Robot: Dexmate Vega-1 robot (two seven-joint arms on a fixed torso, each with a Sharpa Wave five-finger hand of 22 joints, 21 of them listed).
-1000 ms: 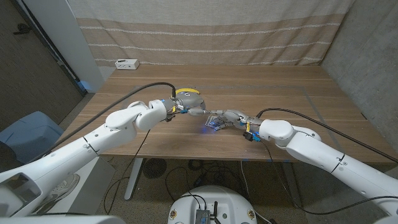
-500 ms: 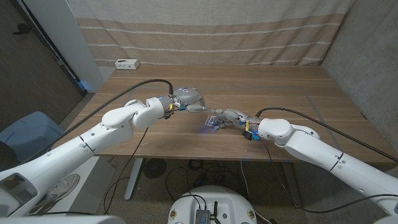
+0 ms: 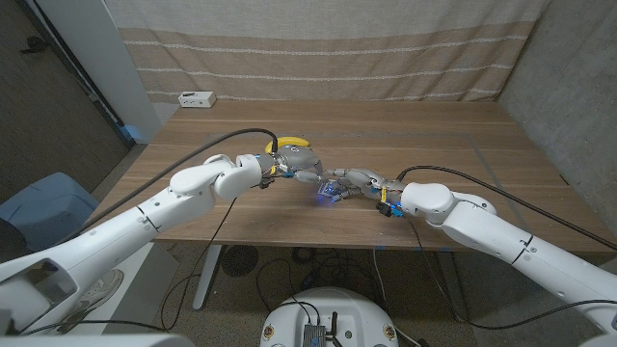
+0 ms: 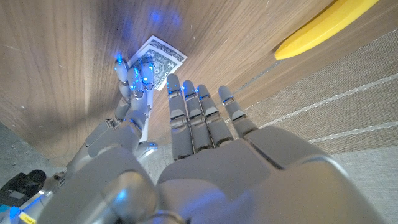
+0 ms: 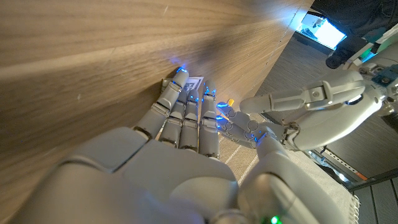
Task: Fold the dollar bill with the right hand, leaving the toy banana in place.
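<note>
1. One green-and-white paper dollar bill [image 4: 157, 60] is lying near the middle of the brown wooden tabletop [image 3: 405, 135].
2. One yellow plastic toy banana [image 3: 292, 143] is lying just behind the left hand [image 3: 307, 171].
3. The right hand [image 3: 353, 180] is pressing its extended fingers [image 5: 177, 94] on the bill; whether they are grasping it, I cannot tell.
4. The left hand's fingers [image 4: 199, 118] are reaching straight, released, holding nothing.
5. The left wrist view is showing the bill's printed face, which the head view is rendering as a small blur.

Wooden table [image 3: 434, 130]; beige striped curtain [image 3: 318, 48] behind; white power strip [image 3: 196, 98] at far corner; grey wall [image 3: 574, 87]; blue chair [image 3: 43, 207].
</note>
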